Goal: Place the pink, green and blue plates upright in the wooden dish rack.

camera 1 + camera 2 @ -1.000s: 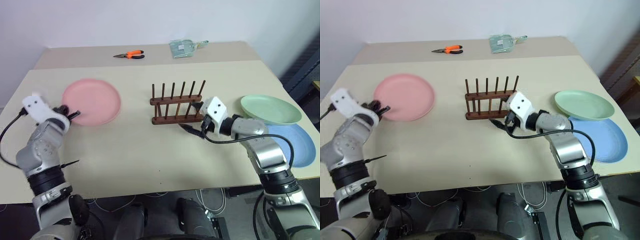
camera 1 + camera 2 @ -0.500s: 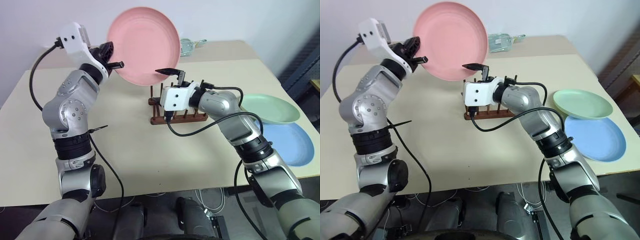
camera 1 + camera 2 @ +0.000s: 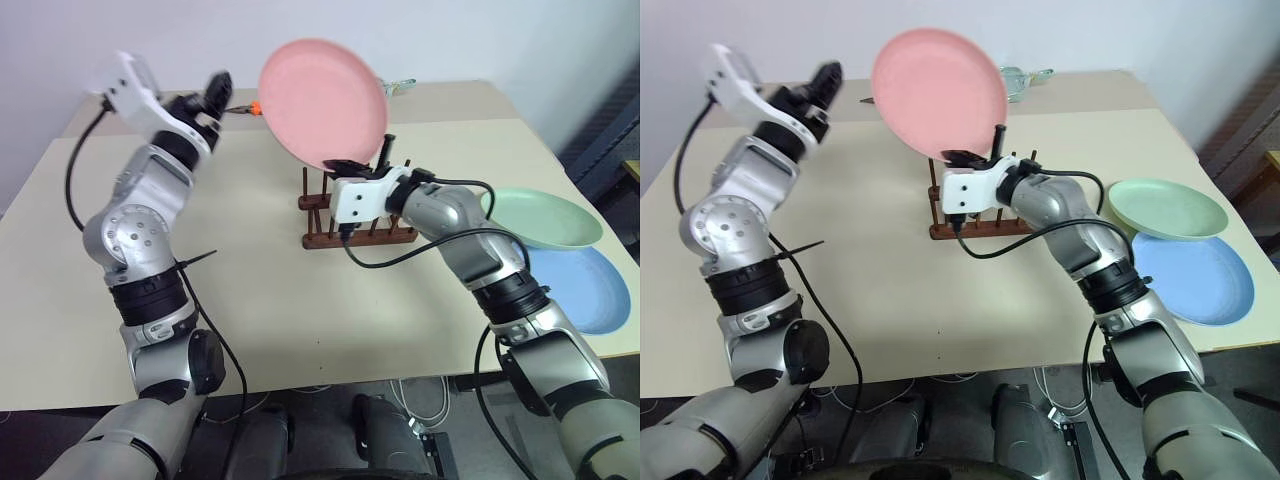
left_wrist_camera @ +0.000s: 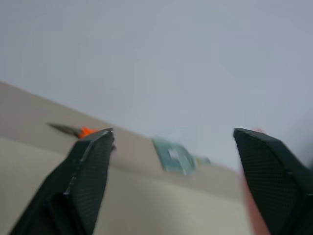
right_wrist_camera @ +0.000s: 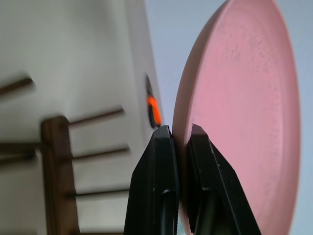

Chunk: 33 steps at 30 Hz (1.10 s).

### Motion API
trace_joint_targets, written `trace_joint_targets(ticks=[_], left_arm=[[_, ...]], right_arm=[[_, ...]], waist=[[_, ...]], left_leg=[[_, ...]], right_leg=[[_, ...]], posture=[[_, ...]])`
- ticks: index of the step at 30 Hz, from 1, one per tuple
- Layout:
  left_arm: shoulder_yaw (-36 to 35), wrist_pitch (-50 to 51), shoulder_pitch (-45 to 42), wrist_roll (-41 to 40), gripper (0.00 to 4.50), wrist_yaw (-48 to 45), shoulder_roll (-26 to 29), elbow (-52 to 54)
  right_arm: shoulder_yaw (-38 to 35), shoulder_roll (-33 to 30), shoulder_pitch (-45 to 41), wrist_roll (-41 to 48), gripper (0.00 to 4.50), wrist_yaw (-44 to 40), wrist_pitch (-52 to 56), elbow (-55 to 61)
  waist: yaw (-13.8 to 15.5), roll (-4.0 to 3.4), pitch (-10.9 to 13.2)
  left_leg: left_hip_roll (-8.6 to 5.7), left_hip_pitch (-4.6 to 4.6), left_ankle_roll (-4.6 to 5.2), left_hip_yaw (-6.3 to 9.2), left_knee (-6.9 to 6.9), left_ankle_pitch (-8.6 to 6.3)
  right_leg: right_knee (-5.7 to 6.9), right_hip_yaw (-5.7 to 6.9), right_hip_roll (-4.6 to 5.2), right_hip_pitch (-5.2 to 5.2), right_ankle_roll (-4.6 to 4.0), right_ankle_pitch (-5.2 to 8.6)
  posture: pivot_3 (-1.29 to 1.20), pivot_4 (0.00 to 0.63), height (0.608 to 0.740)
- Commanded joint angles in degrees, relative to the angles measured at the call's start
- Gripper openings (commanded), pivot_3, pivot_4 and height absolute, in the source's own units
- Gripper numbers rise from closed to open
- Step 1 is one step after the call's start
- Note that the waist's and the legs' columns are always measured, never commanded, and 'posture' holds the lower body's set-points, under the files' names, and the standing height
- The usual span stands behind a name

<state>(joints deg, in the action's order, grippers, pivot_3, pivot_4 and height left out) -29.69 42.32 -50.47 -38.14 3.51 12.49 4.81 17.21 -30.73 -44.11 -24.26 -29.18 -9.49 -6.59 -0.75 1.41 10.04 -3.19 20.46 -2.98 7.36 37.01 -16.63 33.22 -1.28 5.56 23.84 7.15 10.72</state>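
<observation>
In the upper left of the head view the left gripper stood wide open and empty. At upper centre the right gripper pinched only the lower rim of the pink plate, above the wooden dish rack. With so small a hold the plate could tip or slip. The right wrist view showed the pinch clearly; the head view also showed the green plate and blue plate at the right.

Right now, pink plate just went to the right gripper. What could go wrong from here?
1. The right gripper pinches the pink plate only at its lower rim, so it could pivot or slip.
2. The plate hangs above the wooden dish rack; a tilted descent may hit the pegs.
3. The open left gripper sits beside the plate.
</observation>
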Motion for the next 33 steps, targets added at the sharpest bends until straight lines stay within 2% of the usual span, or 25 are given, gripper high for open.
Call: trace_joint_targets(ticks=[1,3,5,7,8,10,16,29,32,33], left_arm=[[4.95,-3.12,3.09,4.06,3.83,-6.82,6.45,0.27],[11.86,-4.74,8.24,7.27,3.83,-14.53,10.88,1.84],[17.13,-5.17,14.66,5.55,3.83,-24.48,13.89,5.89],[20.21,-6.80,20.33,3.36,3.83,-33.14,15.89,10.08],[21.74,-7.19,23.06,2.50,3.83,-37.38,17.20,12.15],[23.75,-8.43,27.32,1.31,3.83,-44.53,19.38,14.96],[26.53,-7.93,30.17,0.18,3.83,-50.00,20.96,17.61],[29.73,-8.79,32.45,1.75,3.83,-49.20,18.29,19.82],[31.03,-9.10,32.46,2.74,3.86,-49.43,18.30,19.76],[31.38,-9.18,32.38,2.94,3.86,-49.41,18.17,19.64]], right_arm=[[-12.74,-0.12,3.98,17.68,0.00,-5.14,8.12,9.36],[-20.09,1.10,6.37,32.22,0.00,-8.59,20.20,15.21],[-26.47,0.84,8.36,48.20,0.00,-11.45,33.13,21.37],[-31.26,0.08,9.42,60.11,0.00,-12.45,41.67,25.26],[-33.55,-0.43,9.54,65.51,0.00,-12.46,45.47,26.06],[-35.79,-1.96,9.66,70.48,0.00,-12.15,50.39,26.03],[-35.01,-4.72,9.84,72.18,0.00,-12.32,54.31,21.22],[-35.32,0.44,6.53,72.20,0.00,-8.36,54.17,6.03],[-35.28,0.45,6.09,72.08,0.99,-8.38,53.63,5.65],[-34.58,0.05,6.05,70.21,1.51,-7.99,52.10,5.83]], waist=[[-0.05,-0.01,0.00],[-0.10,-0.03,0.01],[-0.04,-0.07,0.01],[-0.03,-0.08,0.02],[-0.05,-0.09,0.03],[-0.24,-0.11,0.06],[0.02,-0.23,0.10],[-0.08,-0.26,0.12],[-0.06,-0.28,0.13],[-0.06,-0.28,0.13]], left_leg=[[0.01,-0.01,0.00,0.01,-0.02,0.00],[0.00,-0.02,0.02,-0.01,-0.02,-0.01],[0.00,-0.04,0.04,-0.02,-0.01,-0.02],[0.01,-0.07,0.12,0.02,0.00,-0.06],[0.03,-0.04,0.13,0.02,0.00,-0.07],[0.06,-0.04,0.17,0.02,-0.01,-0.09],[0.08,-0.07,0.20,-0.07,0.00,-0.10],[0.06,-0.07,0.25,-0.09,0.01,-0.13],[0.05,-0.05,0.25,-0.10,0.02,-0.12],[0.05,-0.05,0.25,-0.11,0.02,-0.13]], right_leg=[[-0.02,0.01,-0.01,-0.02,0.00,0.00],[-0.03,-0.02,-0.01,-0.05,0.00,0.00],[-0.03,-0.05,0.00,-0.09,-0.01,0.00],[-0.04,-0.04,0.00,-0.15,-0.05,0.02],[-0.08,-0.04,0.00,-0.13,-0.11,0.05],[-0.07,-0.04,0.00,-0.10,-0.24,0.12],[-0.05,-0.03,0.00,-0.12,-0.40,0.22],[-0.03,-0.04,0.01,-0.10,-0.37,0.19],[-0.03,-0.05,0.00,-0.10,-0.36,0.18],[-0.03,-0.04,0.00,-0.10,-0.35,0.18]], posture=[[0.00,0.150,0.740],[0.00,0.150,0.740],[0.00,0.150,0.740],[0.00,0.150,0.740],[0.00,0.150,0.740],[0.00,0.150,0.740],[0.00,0.150,0.740],[0.00,0.150,0.740],[0.00,0.150,0.740],[0.00,0.150,0.740]])
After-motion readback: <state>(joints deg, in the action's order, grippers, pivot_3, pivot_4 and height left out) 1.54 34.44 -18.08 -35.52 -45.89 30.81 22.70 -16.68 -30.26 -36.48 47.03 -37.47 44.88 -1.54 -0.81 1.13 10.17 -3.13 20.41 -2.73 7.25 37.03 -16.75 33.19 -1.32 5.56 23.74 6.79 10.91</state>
